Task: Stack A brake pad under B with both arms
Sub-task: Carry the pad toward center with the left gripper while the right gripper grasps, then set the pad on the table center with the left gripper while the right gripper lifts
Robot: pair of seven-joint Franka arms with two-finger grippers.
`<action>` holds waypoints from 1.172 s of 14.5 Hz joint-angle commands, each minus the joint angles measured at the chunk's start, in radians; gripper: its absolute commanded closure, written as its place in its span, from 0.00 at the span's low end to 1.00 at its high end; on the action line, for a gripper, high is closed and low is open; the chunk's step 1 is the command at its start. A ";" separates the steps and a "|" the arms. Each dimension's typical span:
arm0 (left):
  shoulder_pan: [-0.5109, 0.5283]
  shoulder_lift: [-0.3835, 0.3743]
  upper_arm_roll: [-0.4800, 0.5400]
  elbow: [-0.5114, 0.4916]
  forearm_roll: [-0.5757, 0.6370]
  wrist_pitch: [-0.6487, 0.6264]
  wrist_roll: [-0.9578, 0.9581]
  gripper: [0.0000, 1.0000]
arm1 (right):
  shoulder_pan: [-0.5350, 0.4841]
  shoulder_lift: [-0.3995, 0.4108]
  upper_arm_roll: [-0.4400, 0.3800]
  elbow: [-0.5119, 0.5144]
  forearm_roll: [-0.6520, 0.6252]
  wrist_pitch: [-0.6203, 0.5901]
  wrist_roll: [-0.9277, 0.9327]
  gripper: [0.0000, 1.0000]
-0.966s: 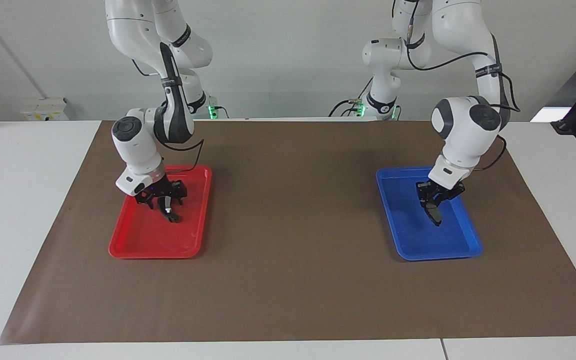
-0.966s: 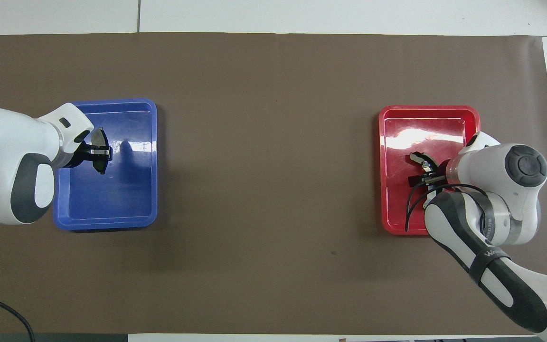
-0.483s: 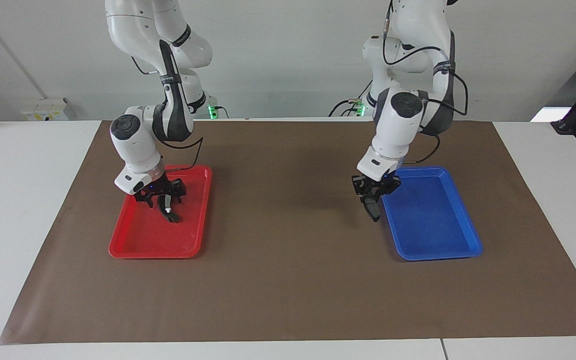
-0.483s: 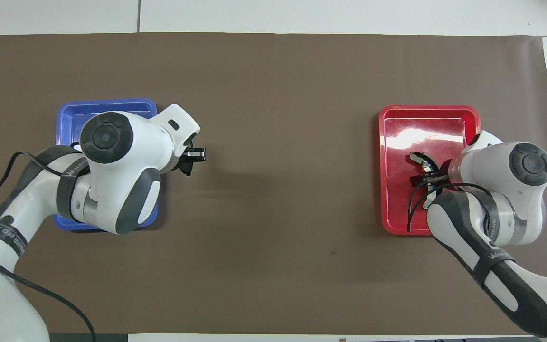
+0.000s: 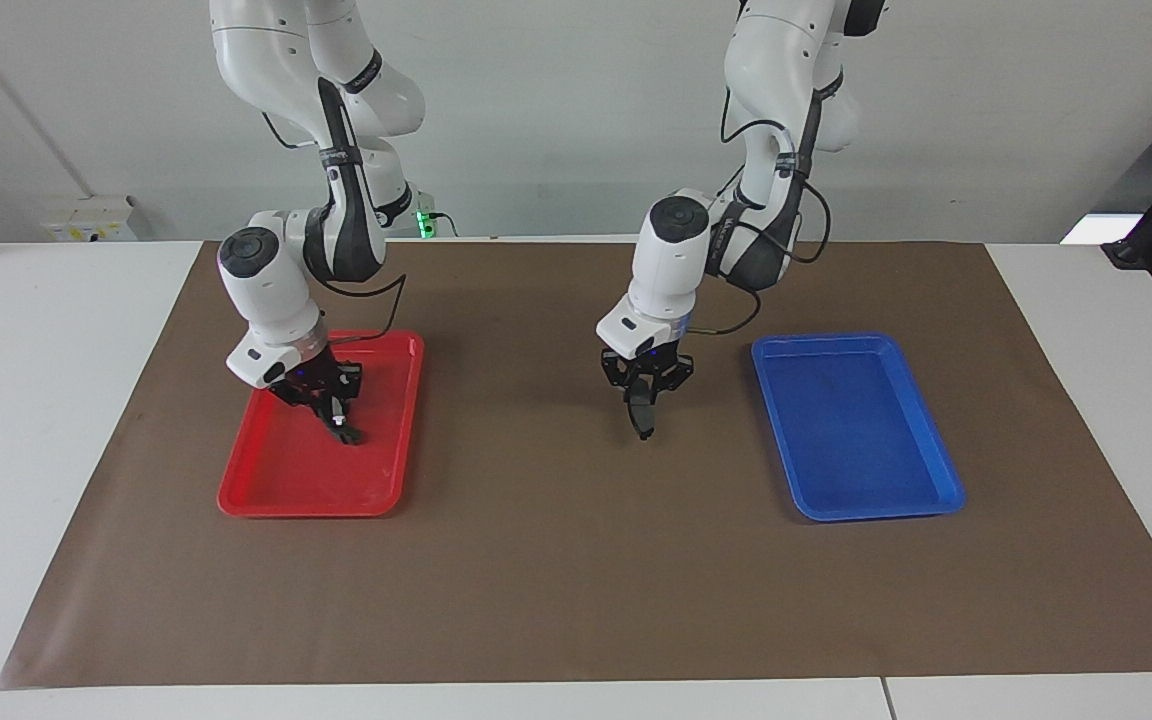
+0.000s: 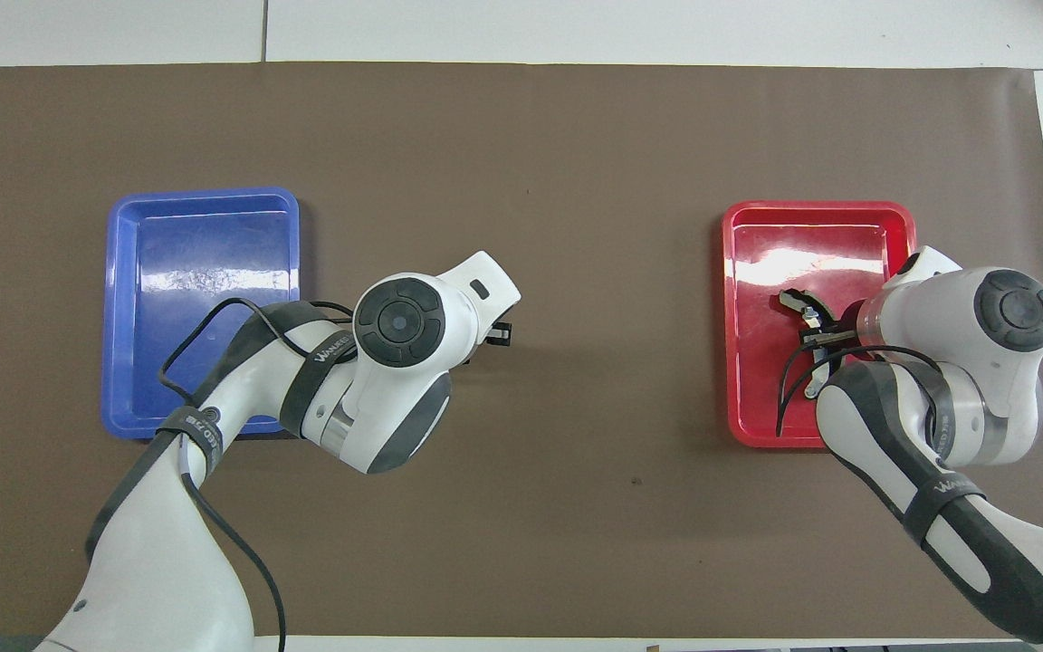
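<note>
The left gripper [image 5: 644,400] hangs over the bare brown mat [image 5: 576,560], between the blue tray [image 5: 941,470] and the red tray [image 5: 236,495] and closer to the blue one. Its jaws are closed on the A brake pad [image 5: 642,415], which hangs edge-down below them, clear of the mat. In the overhead view the left arm's wrist covers most of this gripper and the pad cannot be made out there. The blue tray lies on the mat toward the left arm's end of the worktop [image 5: 56,400]. The right gripper [image 5: 328,400] is low inside the red tray, which lies on the mat toward the right arm's end. Its jaws are narrow, set around B [image 6: 800,303], the curved black piece with a silvery end, which rests in the tray. Whether the jaws press on B or merely flank it cannot be told, nor whether B is lifted off the tray floor.
</note>
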 commanded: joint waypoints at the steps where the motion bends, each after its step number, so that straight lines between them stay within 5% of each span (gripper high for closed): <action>1: -0.025 0.051 0.015 0.033 0.006 0.032 -0.004 0.88 | 0.012 -0.008 0.005 0.084 0.018 -0.113 0.040 1.00; 3: -0.031 0.049 0.010 0.025 0.005 0.034 -0.001 0.65 | 0.018 -0.017 0.009 0.148 0.018 -0.204 0.057 1.00; 5: -0.030 0.049 0.010 0.025 0.005 0.038 0.001 0.27 | 0.018 -0.024 0.015 0.227 0.018 -0.299 0.052 1.00; 7: -0.031 0.049 0.012 0.030 0.005 0.037 -0.007 0.02 | 0.048 -0.024 0.025 0.300 0.018 -0.370 0.054 1.00; 11: 0.009 -0.055 0.021 0.025 0.005 -0.092 0.005 0.01 | 0.120 0.010 0.032 0.394 0.018 -0.408 0.090 1.00; 17: 0.217 -0.247 0.024 0.031 0.005 -0.316 0.168 0.01 | 0.262 0.094 0.038 0.501 0.020 -0.422 0.271 1.00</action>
